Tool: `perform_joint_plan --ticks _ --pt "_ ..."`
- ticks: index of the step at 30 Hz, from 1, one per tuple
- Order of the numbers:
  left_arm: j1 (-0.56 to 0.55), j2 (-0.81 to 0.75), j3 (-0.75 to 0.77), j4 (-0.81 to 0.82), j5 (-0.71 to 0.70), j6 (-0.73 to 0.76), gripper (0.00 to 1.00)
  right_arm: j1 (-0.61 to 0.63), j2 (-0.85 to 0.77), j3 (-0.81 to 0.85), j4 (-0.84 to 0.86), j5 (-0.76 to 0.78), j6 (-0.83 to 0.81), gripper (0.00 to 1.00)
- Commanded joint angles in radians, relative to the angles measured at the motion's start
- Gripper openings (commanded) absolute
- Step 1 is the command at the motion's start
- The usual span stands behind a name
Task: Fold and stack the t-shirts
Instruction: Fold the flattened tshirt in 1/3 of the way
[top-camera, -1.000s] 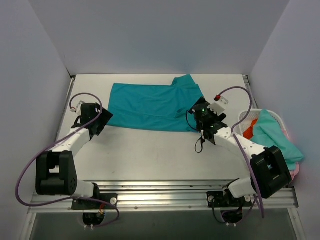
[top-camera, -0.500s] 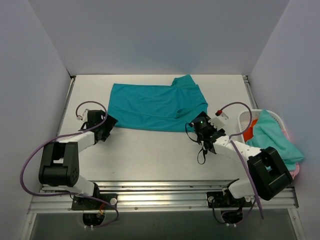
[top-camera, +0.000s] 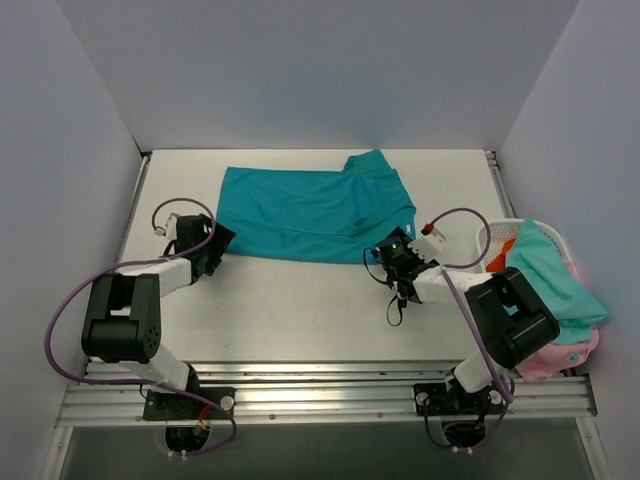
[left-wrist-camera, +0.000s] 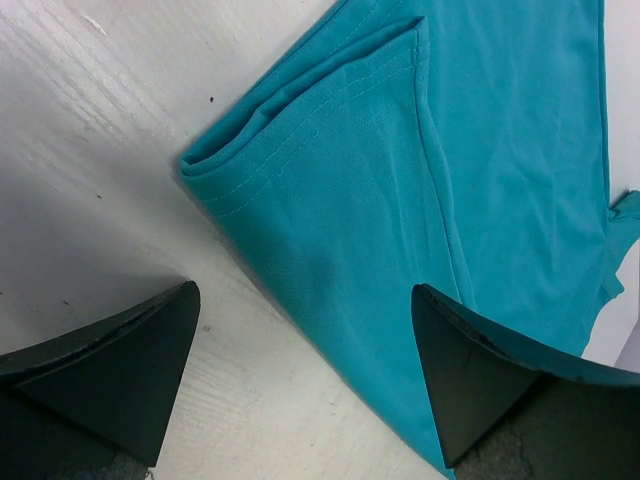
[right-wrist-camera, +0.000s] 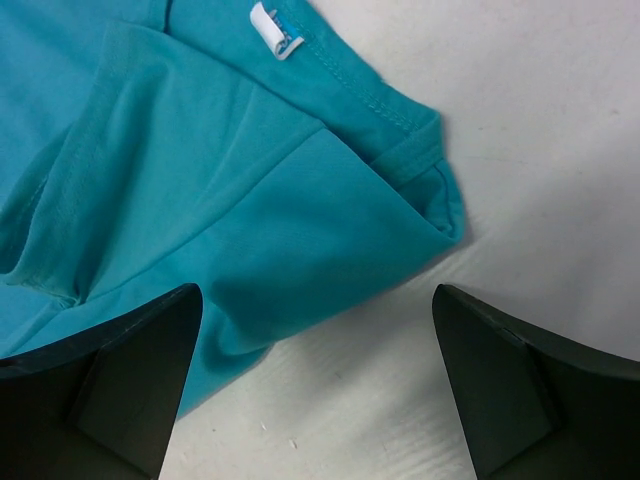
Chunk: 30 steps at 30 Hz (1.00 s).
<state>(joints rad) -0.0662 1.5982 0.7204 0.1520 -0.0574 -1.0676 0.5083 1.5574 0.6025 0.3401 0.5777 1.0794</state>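
Note:
A deep teal t-shirt (top-camera: 310, 212) lies folded lengthwise across the far half of the table. My left gripper (top-camera: 212, 243) is open and low at the shirt's near left corner (left-wrist-camera: 330, 210), empty, with the cloth edge running between its fingers (left-wrist-camera: 480, 370). My right gripper (top-camera: 388, 252) is open and low at the shirt's near right corner (right-wrist-camera: 300, 200), empty. A white label (right-wrist-camera: 275, 30) shows at the collar. A paler aqua shirt (top-camera: 552, 280), an orange-red one (top-camera: 497, 260) and a pink one (top-camera: 560, 355) sit in the basket.
A white lattice basket (top-camera: 497, 232) stands at the table's right edge, close to my right arm. Grey walls close in the table on the left, far and right sides. A metal rail (top-camera: 320, 385) runs along the near edge.
Both grippers have dropped low, settling at the shirt's near corners. The shirt's near right corner has shifted slightly. More of the basket's pink shirt now shows.

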Motion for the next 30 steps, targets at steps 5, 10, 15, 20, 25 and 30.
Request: perform_joint_plan --ticks 5,10,15,20,25,30 --pt "0.0 0.039 0.037 0.006 -0.038 0.0 0.98 -0.059 0.107 0.011 0.04 -0.048 -0.012 0.78" --pt "0.005 0.034 0.04 -0.012 -0.053 -0.003 0.98 -0.083 0.142 0.016 0.073 -0.087 -0.029 0.26" --pt "0.006 0.034 0.045 -0.045 -0.088 -0.023 1.0 -0.085 0.145 0.023 0.065 -0.087 -0.032 0.17" --pt "0.005 0.078 0.086 -0.084 -0.113 -0.031 0.88 -0.086 0.13 0.029 0.045 -0.076 -0.042 0.17" --pt "0.005 0.153 0.151 -0.115 -0.114 -0.026 0.57 -0.096 0.109 0.029 0.028 -0.076 -0.055 0.16" --pt "0.003 0.201 0.178 -0.121 -0.104 -0.023 0.18 -0.102 0.096 0.025 0.017 -0.076 -0.061 0.15"
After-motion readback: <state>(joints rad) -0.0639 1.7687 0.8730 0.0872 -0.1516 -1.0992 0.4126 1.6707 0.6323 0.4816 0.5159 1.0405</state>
